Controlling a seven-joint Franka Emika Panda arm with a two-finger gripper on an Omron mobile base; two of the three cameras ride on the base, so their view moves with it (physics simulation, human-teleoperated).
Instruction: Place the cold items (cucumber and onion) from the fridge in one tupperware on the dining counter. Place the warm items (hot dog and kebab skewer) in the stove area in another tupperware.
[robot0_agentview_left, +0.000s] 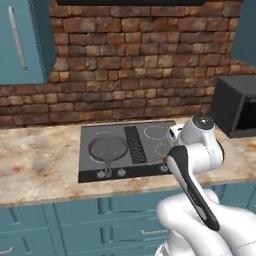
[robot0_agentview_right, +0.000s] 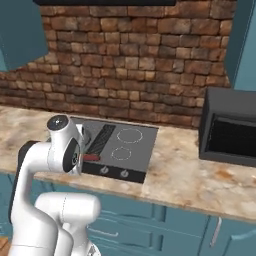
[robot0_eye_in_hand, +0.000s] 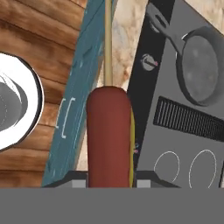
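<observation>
My gripper (robot0_eye_in_hand: 109, 183) is shut on the kebab skewer (robot0_eye_in_hand: 109, 131), a reddish-brown piece with a yellow edge on a thin wooden stick that stands up between the two fingertips. It hangs over the front edge of the stove area, with the dark cooktop (robot0_eye_in_hand: 175, 127) to the right in the hand view. In the right base view the kebab skewer (robot0_agentview_right: 92, 157) shows as a red end poking out beside the arm's wrist, in front of the cooktop (robot0_agentview_right: 127, 142). The cooktop (robot0_agentview_left: 125, 145) sits in the beige counter. The hot dog, cucumber, onion, fridge, tupperware and dining counter are out of view.
A grey frying pan (robot0_agentview_left: 106, 148) rests on the left burner, its handle towards the knobs (robot0_eye_in_hand: 199, 70). A black microwave (robot0_agentview_right: 230, 130) stands on the counter to the right. A brick wall rises behind, with teal cabinets (robot0_agentview_left: 100, 225) below and wooden floor (robot0_eye_in_hand: 52, 52) underneath.
</observation>
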